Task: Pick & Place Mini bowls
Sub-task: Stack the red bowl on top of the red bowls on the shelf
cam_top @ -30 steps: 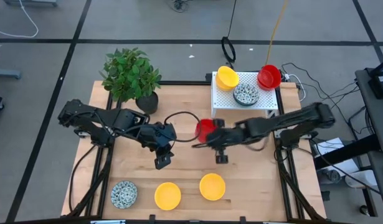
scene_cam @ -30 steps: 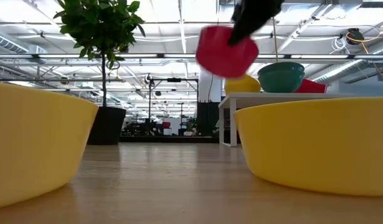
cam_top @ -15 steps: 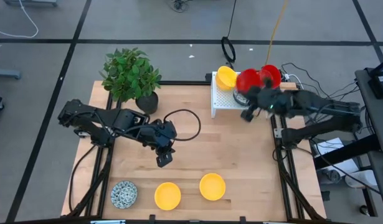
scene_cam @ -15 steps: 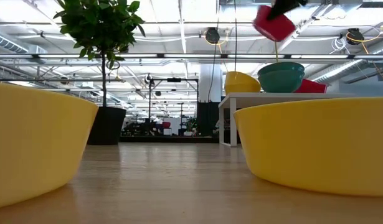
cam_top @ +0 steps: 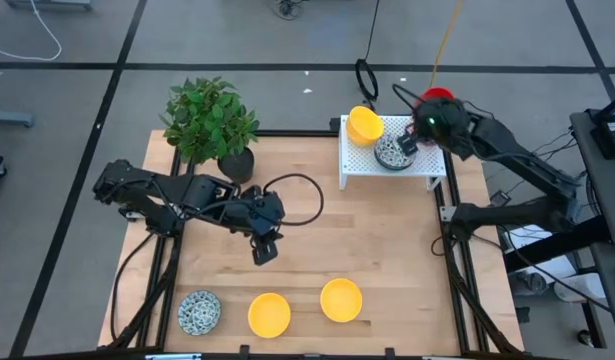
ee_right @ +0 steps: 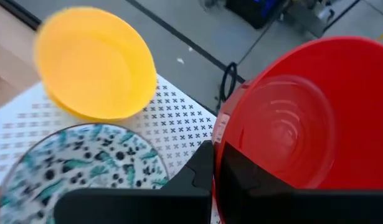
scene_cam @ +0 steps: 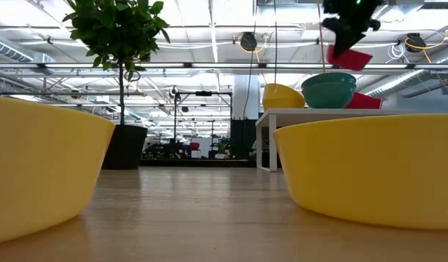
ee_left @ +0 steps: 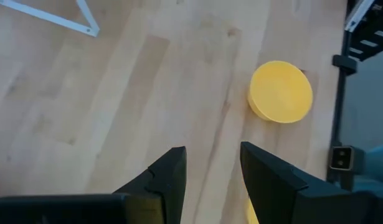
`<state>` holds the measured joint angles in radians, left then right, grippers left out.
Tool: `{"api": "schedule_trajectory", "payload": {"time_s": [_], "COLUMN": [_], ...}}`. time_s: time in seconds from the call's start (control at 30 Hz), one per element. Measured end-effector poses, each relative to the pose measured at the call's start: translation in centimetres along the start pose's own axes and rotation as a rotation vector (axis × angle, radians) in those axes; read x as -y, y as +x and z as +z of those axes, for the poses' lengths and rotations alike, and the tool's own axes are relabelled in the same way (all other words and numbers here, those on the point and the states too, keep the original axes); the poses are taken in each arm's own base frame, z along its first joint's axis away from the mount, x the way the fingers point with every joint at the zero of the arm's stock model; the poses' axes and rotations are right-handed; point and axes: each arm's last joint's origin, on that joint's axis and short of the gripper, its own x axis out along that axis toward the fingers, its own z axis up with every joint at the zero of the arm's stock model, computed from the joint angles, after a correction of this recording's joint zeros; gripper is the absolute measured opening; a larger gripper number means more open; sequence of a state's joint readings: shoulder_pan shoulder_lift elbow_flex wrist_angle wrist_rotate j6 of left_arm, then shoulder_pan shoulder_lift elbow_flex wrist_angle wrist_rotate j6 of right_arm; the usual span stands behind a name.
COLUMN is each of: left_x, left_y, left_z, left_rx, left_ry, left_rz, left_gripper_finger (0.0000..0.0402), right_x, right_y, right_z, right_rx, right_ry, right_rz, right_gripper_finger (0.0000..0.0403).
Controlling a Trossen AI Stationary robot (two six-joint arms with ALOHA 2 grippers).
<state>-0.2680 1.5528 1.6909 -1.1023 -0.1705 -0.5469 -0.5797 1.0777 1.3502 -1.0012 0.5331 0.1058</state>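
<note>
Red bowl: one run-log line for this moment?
right gripper: shut on red bowl, above white rack | left gripper: open, empty, mid-table | rack: yellow bowl, speckled bowl

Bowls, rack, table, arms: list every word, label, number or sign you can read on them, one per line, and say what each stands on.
None: no readable text shows in any view.
The speckled bowl carries only a dotted pattern, no letters.
The white rack shows only punched holes.
The red bowl in the shut right gripper is plain, as is the yellow bowl.
The left gripper bears no marking.
</note>
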Motion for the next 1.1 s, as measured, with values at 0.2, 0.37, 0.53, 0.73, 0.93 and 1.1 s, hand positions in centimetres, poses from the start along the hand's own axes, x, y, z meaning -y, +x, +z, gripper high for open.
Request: {"api": "schedule_trajectory", "payload": {"time_s": [0.2, 0.37, 0.53, 0.73, 0.93, 1.1], "left_x": [-0.1, -0.1, -0.1, -0.1, -0.2, -0.8], "left_y": [0.0, 0.0, 0.0, 0.0, 0.0, 0.1], "left_z": [0.0, 0.0, 0.0, 0.0, 0.1, 0.4], "left_rx": [0.008, 0.007, 0.006, 0.005, 0.005, 0.008], "left_ry": [0.022, 0.021, 0.028, 0.090, 0.137, 0.102], "left_rz": [0.014, 0.014, 0.013, 0.013, 0.016, 0.028], "left_gripper_finger": [0.0152, 0.0152, 0.0152, 0.0152, 0.0152, 0.0152], "right_x": [0.2, -0.2, -0.3, 0.5, 1.9, 2.0], "right_y": [3.5, 6.1, 6.8, 5.7, 6.1, 8.1], "right_z": [1.0, 1.1, 0.9, 0.9, 1.6, 1.5], "right_rx": [-0.067, -0.161, -0.202, -0.164, -0.105, -0.163], "right_ry": [-0.014, -0.008, -0.034, -0.034, -0.009, 0.027], "right_rz": [-0.023, -0.010, -0.018, -0.061, -0.231, -0.227], "right_gripper_finger": [0.0000, 0.0000, 0.0000, 0.0000, 0.0000, 0.0000]}}
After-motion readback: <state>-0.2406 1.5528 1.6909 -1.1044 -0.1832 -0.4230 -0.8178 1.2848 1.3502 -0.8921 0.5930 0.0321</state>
